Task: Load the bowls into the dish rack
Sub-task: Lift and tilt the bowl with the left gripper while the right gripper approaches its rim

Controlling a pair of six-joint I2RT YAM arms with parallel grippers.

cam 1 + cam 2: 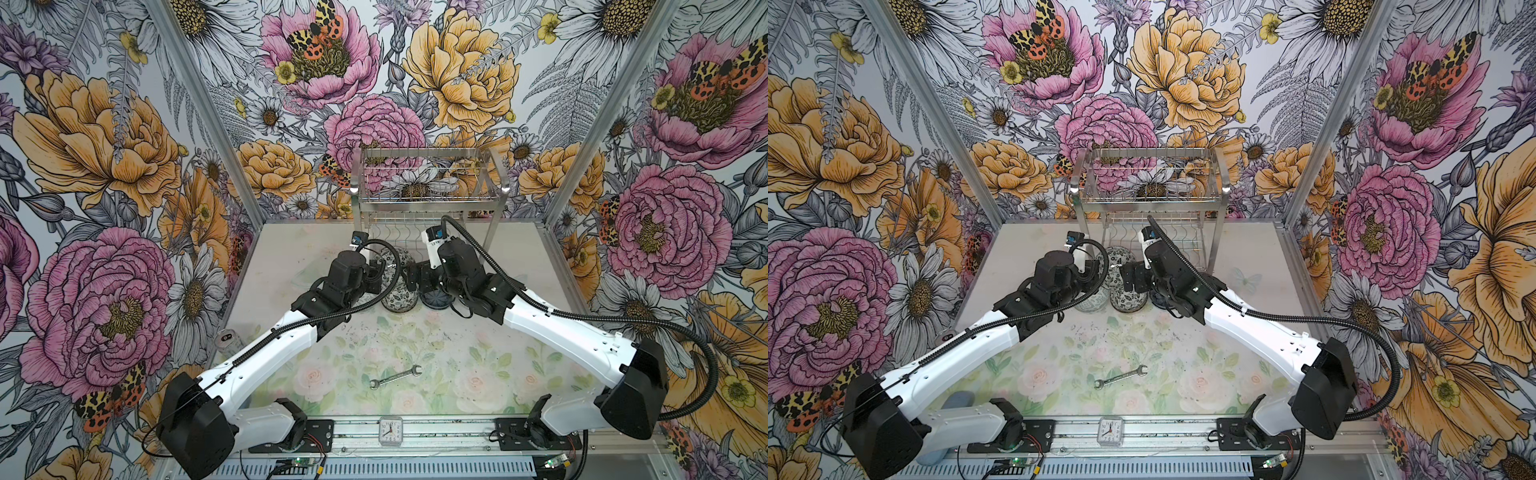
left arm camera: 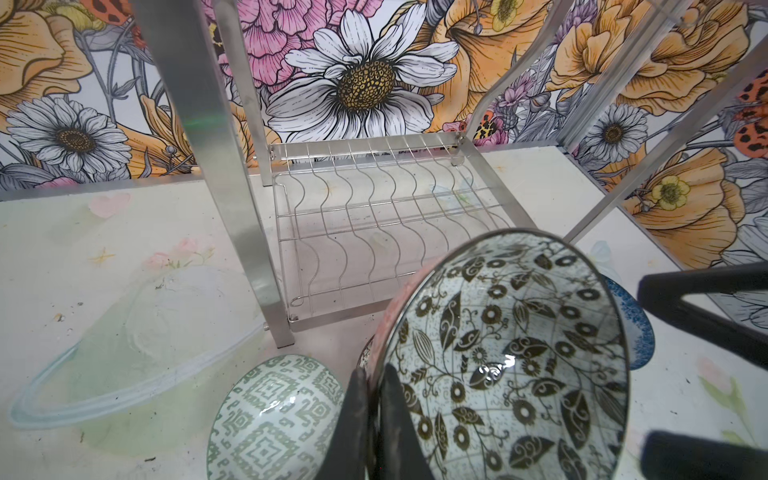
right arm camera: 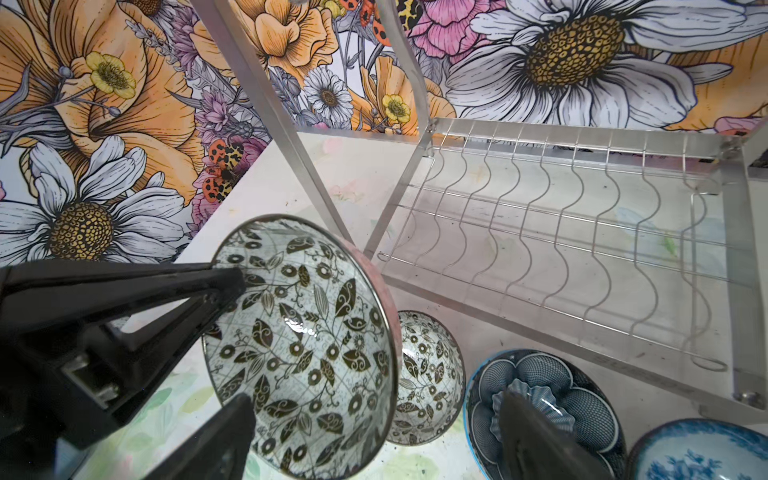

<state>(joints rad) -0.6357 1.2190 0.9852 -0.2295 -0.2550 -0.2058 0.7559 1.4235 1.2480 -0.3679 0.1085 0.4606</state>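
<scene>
My left gripper [image 2: 374,374] is shut on the rim of a black-and-white floral bowl [image 2: 511,353] with a pink outside, holding it tilted on edge in front of the dish rack [image 1: 428,174]. My right gripper [image 3: 382,436] is open, and its fingers straddle the far rim of that held bowl [image 3: 307,345]. On the table below lie a second black-and-white bowl [image 3: 428,374], a dark blue petal bowl [image 3: 540,374], a blue-white floral bowl [image 3: 698,453] and a green patterned bowl [image 2: 278,415]. The rack's lower wire shelf [image 2: 374,224] stands just behind them.
A flat metal rack leg [image 2: 249,249] stands close to the left of the held bowl. A wrench [image 1: 395,376] lies mid-table, a small clock [image 1: 390,431] sits at the front rail, and a silver can [image 1: 227,338] stands under the left arm.
</scene>
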